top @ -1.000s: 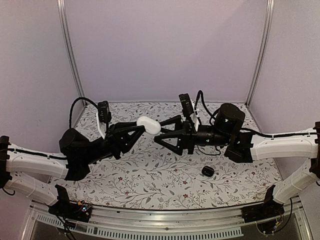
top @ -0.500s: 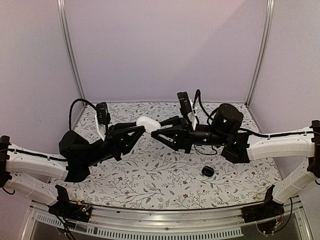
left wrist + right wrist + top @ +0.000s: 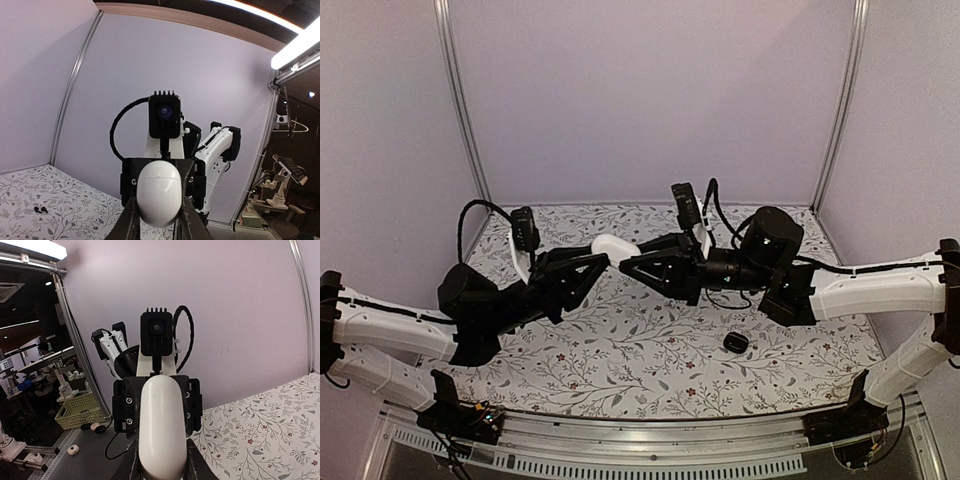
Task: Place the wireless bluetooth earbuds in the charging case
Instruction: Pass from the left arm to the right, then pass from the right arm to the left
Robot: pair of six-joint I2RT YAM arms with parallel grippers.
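your left gripper (image 3: 157, 223) is clamped on one end of the white case (image 3: 159, 192), holding it in the air above the middle of the worktop (image 3: 620, 365). your right gripper (image 3: 161, 461) faces it from the opposite side, jaws narrow and pressed on the other end of the same case. the two earbuds (image 3: 40, 210) lie just beside each other toward the worktop's far right corner, well apart from the case. the black case (image 3: 736, 343) sits toward the near right corner
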